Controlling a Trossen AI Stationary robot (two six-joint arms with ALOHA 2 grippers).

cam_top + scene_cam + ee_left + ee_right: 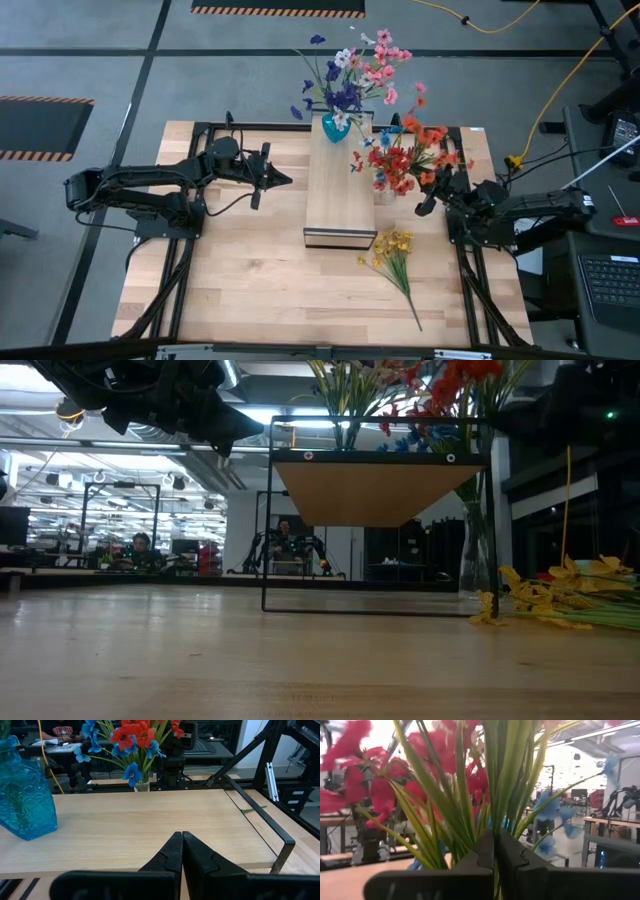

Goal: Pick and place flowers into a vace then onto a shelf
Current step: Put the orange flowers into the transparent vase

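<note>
The shelf (340, 200) stands mid-table. A blue vase (335, 128) of pink, blue and white flowers (355, 70) stands on its far end. A clear vase (478, 560) of red, orange and blue flowers (405, 160) stands on the table by the shelf's right side. A yellow sprig (392, 250) lies flat on the table, near right. My left gripper (288, 180) hovers shut left of the shelf, above its top (150, 825). My right gripper (423, 207) is shut at the red bunch's right side, among its green stems (470, 815). My right gripper comes level from the table's right and is shut among the red bunch's stems. A thin green strip (495, 881) shows between its fingers, a stem or leaf pinched there. The bunch stands upright in the clear vase. The fingers hide which stem it is.
The shelf's black frame legs (265, 510) stand on the tabletop. Black rails (195, 200) run along the table's left and right sides. Bare wood (260, 280) lies on the near side. A person sits far off in the room (140, 545).
</note>
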